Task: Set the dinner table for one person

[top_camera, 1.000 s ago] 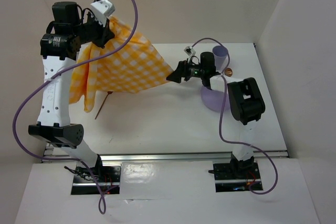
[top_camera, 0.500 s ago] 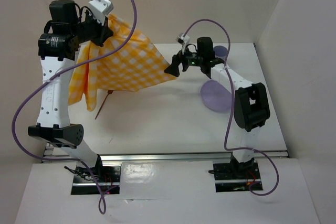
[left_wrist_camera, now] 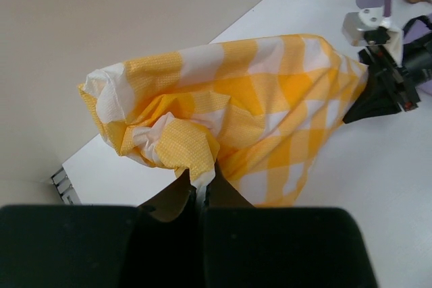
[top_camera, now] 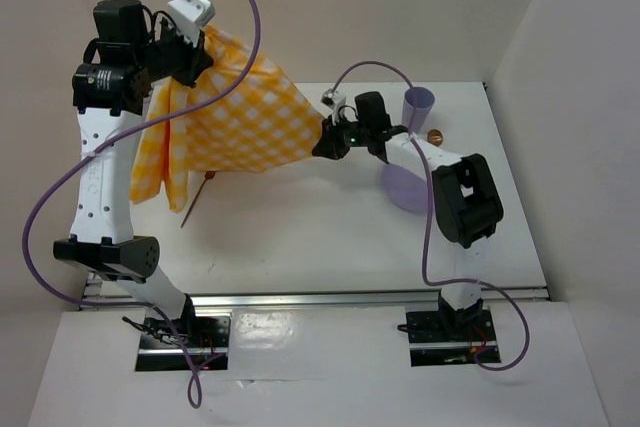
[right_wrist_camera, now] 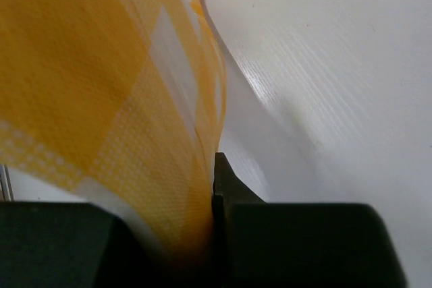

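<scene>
A yellow-and-white checked cloth hangs in the air over the left half of the dinner table. My left gripper is raised high and shut on the cloth's bunched upper edge. Over the table's middle, my right gripper has its jaws closed on the cloth's right corner. In the right wrist view the cloth fills the left side and runs down between the two fingers. The left finger is partly hidden behind the fabric. The cloth is stretched between the two grippers.
A lilac cup stands at the back right, beside a small copper-coloured piece. A lilac plate lies partly under the right arm. A thin brown utensil lies on the table below the cloth's hanging left end. Walls enclose three sides.
My right gripper has shifted only slightly at the cloth's right corner and gone from open to closed on it. The left arm has stayed put, still holding the cloth.
</scene>
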Controlling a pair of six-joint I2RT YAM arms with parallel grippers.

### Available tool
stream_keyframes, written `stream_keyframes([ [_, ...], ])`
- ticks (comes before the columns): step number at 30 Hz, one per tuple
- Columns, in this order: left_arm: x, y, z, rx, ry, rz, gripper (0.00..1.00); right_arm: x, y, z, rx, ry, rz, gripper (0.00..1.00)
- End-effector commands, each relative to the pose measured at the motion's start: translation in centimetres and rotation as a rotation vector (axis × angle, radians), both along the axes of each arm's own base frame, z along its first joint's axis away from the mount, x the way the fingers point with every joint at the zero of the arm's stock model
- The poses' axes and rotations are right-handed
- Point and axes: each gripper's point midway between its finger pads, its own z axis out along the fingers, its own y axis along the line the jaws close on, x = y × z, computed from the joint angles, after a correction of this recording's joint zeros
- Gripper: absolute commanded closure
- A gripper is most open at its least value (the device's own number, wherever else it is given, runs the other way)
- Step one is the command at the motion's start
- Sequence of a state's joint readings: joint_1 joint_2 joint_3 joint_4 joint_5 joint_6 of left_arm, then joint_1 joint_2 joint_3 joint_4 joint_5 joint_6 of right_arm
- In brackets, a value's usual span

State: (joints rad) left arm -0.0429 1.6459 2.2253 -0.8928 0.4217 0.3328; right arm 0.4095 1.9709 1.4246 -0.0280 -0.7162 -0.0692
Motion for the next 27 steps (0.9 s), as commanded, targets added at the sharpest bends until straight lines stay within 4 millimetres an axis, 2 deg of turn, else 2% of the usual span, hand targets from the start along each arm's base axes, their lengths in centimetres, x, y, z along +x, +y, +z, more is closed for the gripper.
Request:
stream_keyframes([
  [1,-0.4,0.3,3.8,-0.009,-0.128,0.024,1.00,0.1,-0.7,7.7,0.093,-0.165,-0.066,0.89],
  [3,-0.1,0.7,4.2,-0.013,-0.144,0.056,1.00,0.2,-1.3,9.2,0.098,-0.184,-0.116,0.93],
  [4,0.1,0.9,4.4,-0.010,-0.157,0.070,1.00,0.0,-1.7,11.3,0.110,-0.225,-0.136,0.95],
  [5,0.3,1.1,4.7,-0.015,-0.167,0.085,1.00,0.5,-2.2,12.1,0.103,-0.250,-0.178,1.00],
  [7,0.8,1.7,5.7,-0.017,-0.205,0.125,1.00,0.6,-2.7,15.4,0.124,-0.313,-0.209,1.00],
  [8,0.6,1.9,6.6,-0.017,-0.228,0.134,1.00,0.6,-2.9,16.2,0.124,-0.320,-0.219,1.00],
  [9,0.6,2.0,7.3,-0.027,-0.248,0.145,1.00,0.6,-2.9,18.1,0.140,-0.350,-0.220,1.00],
  [10,0.8,1.9,7.3,-0.040,-0.244,0.148,1.00,0.4,-2.9,19.2,0.147,-0.362,-0.220,1.00],
  [12,0.5,1.8,8.1,-0.071,-0.252,0.154,1.00,-0.5,-3.4,21.7,0.161,-0.386,-0.220,1.00],
  [13,-0.1,1.2,8.5,-0.089,-0.254,0.136,1.00,-1.0,-3.6,22.2,0.161,-0.386,-0.220,1.00],
  [14,-0.2,1.0,8.2,-0.108,-0.236,0.132,1.00,-2.2,-4.1,23.9,0.170,-0.402,-0.221,1.00],
  [16,-1.0,0.4,6.0,-0.134,-0.148,0.111,1.00,-3.8,-4.5,24.8,0.171,-0.407,-0.223,1.00],
  [17,-1.5,0.3,5.7,-0.151,-0.131,0.116,1.00,-5.3,-5.3,26.2,0.182,-0.419,-0.239,1.00],
  [18,-0.9,0.3,2.9,-0.158,-0.048,0.136,1.00,-6.2,-5.5,26.5,0.181,-0.422,-0.246,1.00],
  [19,-1.2,0.6,1.4,-0.178,0.011,0.170,1.00,-7.2,-5.6,25.8,0.173,-0.397,-0.248,1.00],
  [20,-1.1,0.5,-0.1,-0.182,0.059,0.177,1.00,-8.8,-6.4,26.5,0.174,-0.398,-0.248,1.00],
  [21,-1.1,0.5,-1.5,-0.186,0.104,0.185,1.00,-9.4,-6.9,26.5,0.173,-0.383,-0.265,1.00],
  [22,-0.8,0.8,-3.8,-0.200,0.172,0.230,1.00,-10.4,-6.9,26.8,0.183,-0.364,-0.261,1.00],
  [25,-0.7,0.4,-7.7,-0.230,0.305,0.254,1.00,-12.5,-7.6,26.4,0.172,-0.280,-0.273,1.00],
  [26,-1.1,-0.1,-8.2,-0.246,0.335,0.234,1.00,-13.1,-7.9,27.3,0.181,-0.278,-0.275,1.00],
  [27,-1.2,-0.5,-9.0,-0.260,0.373,0.229,1.00,-13.4,-8.0,27.3,0.179,-0.260,-0.278,1.00],
])
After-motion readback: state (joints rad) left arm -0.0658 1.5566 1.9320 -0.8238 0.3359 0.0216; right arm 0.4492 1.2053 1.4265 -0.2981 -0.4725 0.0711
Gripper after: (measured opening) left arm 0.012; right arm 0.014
